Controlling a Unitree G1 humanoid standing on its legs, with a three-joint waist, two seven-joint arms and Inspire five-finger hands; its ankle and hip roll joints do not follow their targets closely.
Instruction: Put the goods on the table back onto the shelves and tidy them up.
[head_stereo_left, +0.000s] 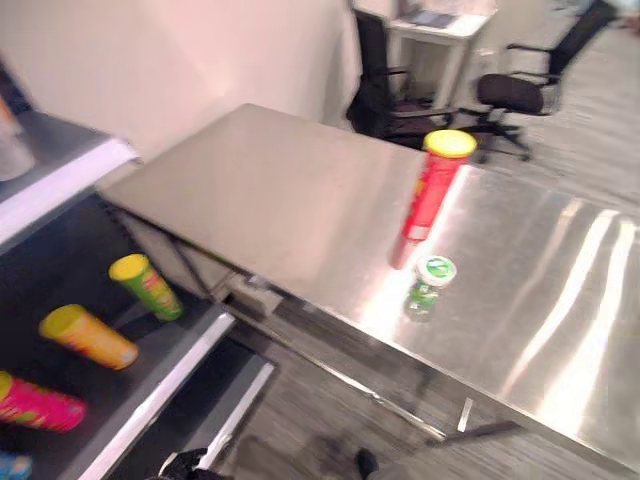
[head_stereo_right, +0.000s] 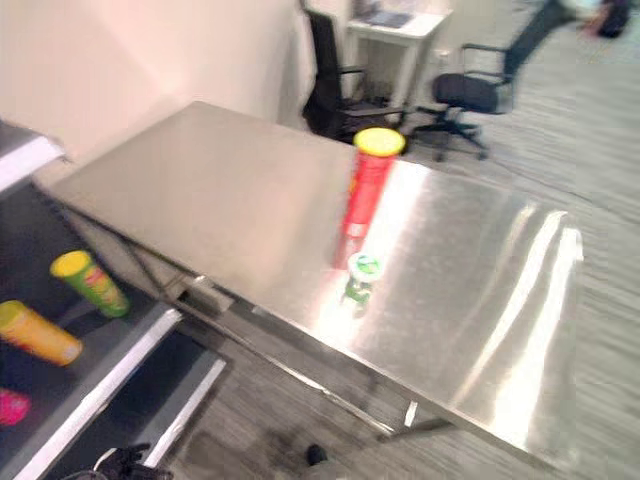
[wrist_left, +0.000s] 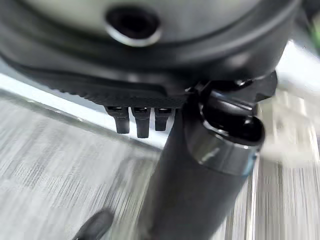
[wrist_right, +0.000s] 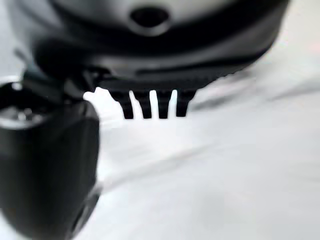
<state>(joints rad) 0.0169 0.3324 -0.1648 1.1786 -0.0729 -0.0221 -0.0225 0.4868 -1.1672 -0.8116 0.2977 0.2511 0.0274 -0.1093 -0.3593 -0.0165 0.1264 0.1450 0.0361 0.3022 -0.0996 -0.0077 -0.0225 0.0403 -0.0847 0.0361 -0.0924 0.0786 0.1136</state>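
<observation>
Currently, table (head_stereo_left: 280, 200): I am looking down at a steel surface running from the shelves on my left out to the right
Red can (head_stereo_left: 432, 185): a tall red tube with a yellow lid is standing upright near the middle of the table
Green bottle (head_stereo_left: 428, 287): a small green bottle with a white cap is standing just beside the red can, on the side nearer to me, close to the table's front edge
Shelf (head_stereo_left: 150, 400): a dark board with a pale front edge is sitting low at my left, beside the table
Shelved cans: a green can (head_stereo_left: 147, 286), an orange can (head_stereo_left: 88, 337) and a pink can (head_stereo_left: 38, 404) are standing upright on the shelf, each apart from the others
Left hand (wrist_left: 142, 120): I am seeing short dark fingertips and the thumb over grey floor, holding nothing; I cannot tell how far they are spread
Right hand (wrist_right: 150, 107): I am seeing dark fingertips in a row over a pale surface, holding nothing; their spread I cannot tell
Background: black office chairs (head_stereo_left: 440, 95) are standing beyond the table
</observation>
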